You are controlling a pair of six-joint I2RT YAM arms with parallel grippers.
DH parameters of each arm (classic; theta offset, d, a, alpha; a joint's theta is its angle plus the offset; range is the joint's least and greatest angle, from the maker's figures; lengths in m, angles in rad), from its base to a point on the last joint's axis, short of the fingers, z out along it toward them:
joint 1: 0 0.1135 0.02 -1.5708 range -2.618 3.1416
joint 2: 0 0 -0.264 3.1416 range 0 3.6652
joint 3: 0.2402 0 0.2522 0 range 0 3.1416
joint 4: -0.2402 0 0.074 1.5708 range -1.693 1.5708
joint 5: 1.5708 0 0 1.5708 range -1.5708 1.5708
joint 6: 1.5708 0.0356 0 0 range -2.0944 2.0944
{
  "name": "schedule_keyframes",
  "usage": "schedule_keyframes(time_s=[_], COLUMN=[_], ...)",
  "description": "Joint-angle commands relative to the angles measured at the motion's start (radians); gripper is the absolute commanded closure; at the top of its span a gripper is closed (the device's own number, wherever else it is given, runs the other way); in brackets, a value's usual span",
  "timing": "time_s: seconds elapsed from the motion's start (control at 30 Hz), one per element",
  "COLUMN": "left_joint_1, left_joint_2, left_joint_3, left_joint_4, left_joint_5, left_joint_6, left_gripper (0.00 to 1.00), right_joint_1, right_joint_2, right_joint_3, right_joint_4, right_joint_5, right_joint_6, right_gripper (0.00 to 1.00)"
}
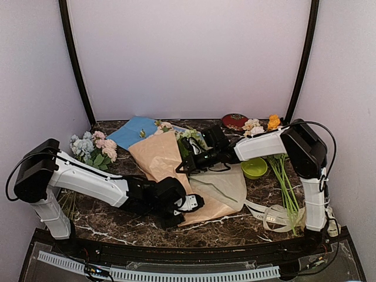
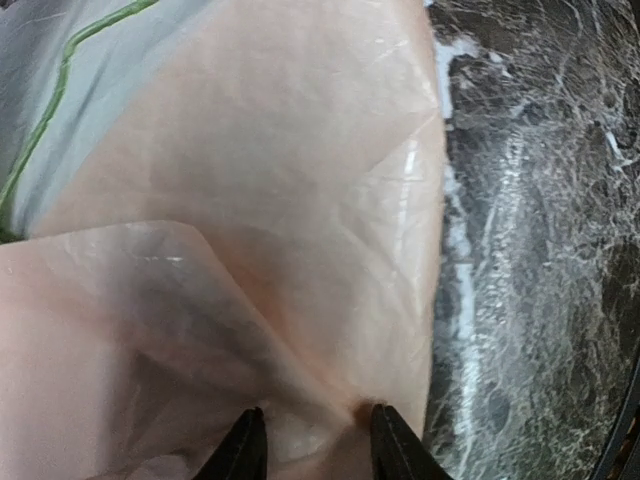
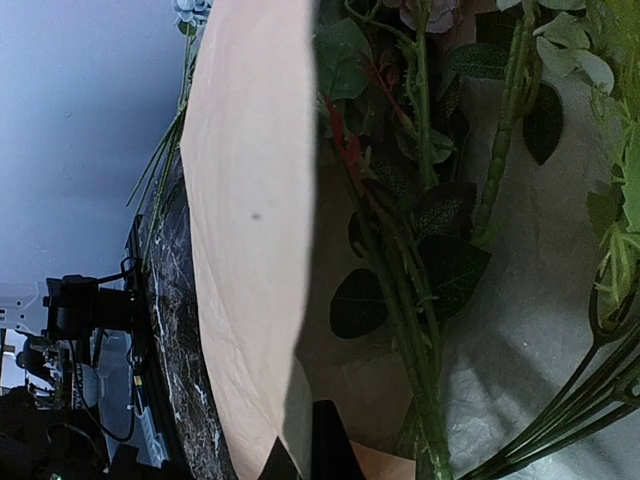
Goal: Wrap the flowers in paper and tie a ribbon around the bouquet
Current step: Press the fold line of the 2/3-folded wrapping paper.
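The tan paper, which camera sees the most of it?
The top external view: the paper lies spread across the table, most of it showing. Left wrist shows only a creased corner at the left gripper; right wrist only one edge strip beside green stems.

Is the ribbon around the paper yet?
No: the ribbon lies loose on the table at the near right, beside the paper, not wound around it.

Dark marbled table. Tan paper spread mid-table, light blue sheet just behind it. Left edge — blue-bloom bunch. Right side — green bowl, red disc at back, long-stemmed orange-bloom bunch, cream ribbon near the front.
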Motion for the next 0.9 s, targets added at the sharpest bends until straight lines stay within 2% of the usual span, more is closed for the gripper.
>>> schedule_keyframes(time_s=[0.0,0.17,0.33,0.57,0.67,0.8,0.87], left_joint_1=[-0.017,-0.014,0.008,0.017,0.026,0.026,0.026], left_joint_2=[0.05,0.076,0.097,0.089,0.09,0.083,0.078], left_joint_3=[0.033,0.01,0.001,-0.017,-0.018,-0.024,-0.026], left_joint_4=[-0.064,-0.071,-0.065,-0.036,-0.033,-0.027,-0.026], left_joint_5=[0.004,0.024,0.088,0.144,0.158,0.161,0.161], left_joint_6=[0.045,0.052,0.044,0.066,0.066,0.064,0.071], left_gripper=[0.63,0.63,0.64,0.64,0.64,0.64,0.65], right_joint_1=[-0.004,-0.004,-0.003,-0.002,0.021,0.058,0.074], right_joint_2=[-0.008,-0.024,-0.081,-0.218,-0.254,-0.242,-0.21], right_joint_3=[0.008,0.013,0.023,-0.008,-0.043,-0.113,-0.138], right_joint_4=[0.047,0.02,-0.077,-0.246,-0.288,-0.238,-0.221], right_joint_5=[0.004,0.033,0.13,0.261,0.237,0.032,0.018], right_joint_6=[0.002,-0.01,-0.068,-0.177,-0.21,-0.209,-0.193], right_gripper=[1.0,1.0,0.79,0.67,0.69,0.77,0.82])
